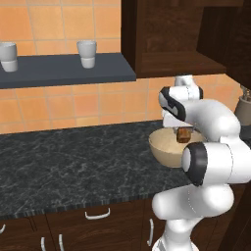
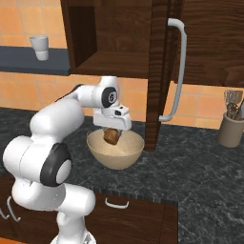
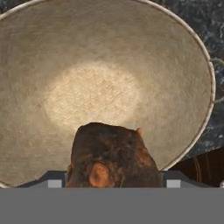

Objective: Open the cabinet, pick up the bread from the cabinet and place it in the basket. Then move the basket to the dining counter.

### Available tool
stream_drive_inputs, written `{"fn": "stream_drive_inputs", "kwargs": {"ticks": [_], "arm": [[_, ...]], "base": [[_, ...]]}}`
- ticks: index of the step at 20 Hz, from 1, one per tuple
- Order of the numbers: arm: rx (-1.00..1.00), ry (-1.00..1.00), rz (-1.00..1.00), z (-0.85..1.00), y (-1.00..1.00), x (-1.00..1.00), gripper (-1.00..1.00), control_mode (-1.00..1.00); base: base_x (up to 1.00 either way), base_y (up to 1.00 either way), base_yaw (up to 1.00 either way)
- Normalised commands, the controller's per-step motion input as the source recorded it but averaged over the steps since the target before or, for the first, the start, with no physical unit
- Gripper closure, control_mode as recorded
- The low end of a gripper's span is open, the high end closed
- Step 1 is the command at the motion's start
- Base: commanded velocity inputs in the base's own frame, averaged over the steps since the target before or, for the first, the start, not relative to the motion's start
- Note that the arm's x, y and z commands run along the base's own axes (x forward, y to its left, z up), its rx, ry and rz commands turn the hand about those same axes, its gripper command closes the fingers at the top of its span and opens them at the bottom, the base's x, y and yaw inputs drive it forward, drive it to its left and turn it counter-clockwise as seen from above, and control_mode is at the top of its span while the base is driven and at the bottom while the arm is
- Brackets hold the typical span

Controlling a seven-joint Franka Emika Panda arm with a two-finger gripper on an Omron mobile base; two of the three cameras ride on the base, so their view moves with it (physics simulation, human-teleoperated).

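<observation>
The bread (image 3: 113, 155), a golden-brown lump, sits clamped between the fingers (image 3: 50, 180), which stand fairly wide around it, directly over the hollow of the basket (image 2: 102, 157). In the hand view the bread is at 6 o'clock against the basket's speckled inside. The basket rests on the black speckled bench (image 1: 63, 162), below the cabinet (image 2: 114, 38), whose door is swung open, its silver bar handle (image 2: 177, 71) at 1 o'clock of the basket. White cups (image 1: 87, 53) stand on a shelf (image 1: 63, 71). A utensil pot (image 2: 231, 128) stands at the bench's right. No writing or labels can be read anywhere.
</observation>
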Motion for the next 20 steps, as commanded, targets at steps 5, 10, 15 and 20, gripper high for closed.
{"fn": "stream_drive_inputs", "kwargs": {"ticks": [5,10,15,20], "arm": [[0.05,0.12,0.00,-0.61,-0.02,0.03,1.00,-1.00],[0.09,0.04,0.00,-0.55,-0.06,0.00,1.00,-1.00],[0.01,0.00,0.00,-0.32,0.04,0.00,-1.00,-1.00],[0.00,0.00,0.00,0.00,0.01,0.00,-1.00,-1.00]], "base": [[0.00,0.00,0.00],[0.00,0.00,0.00],[0.00,0.00,0.00],[0.00,0.00,0.00]]}}
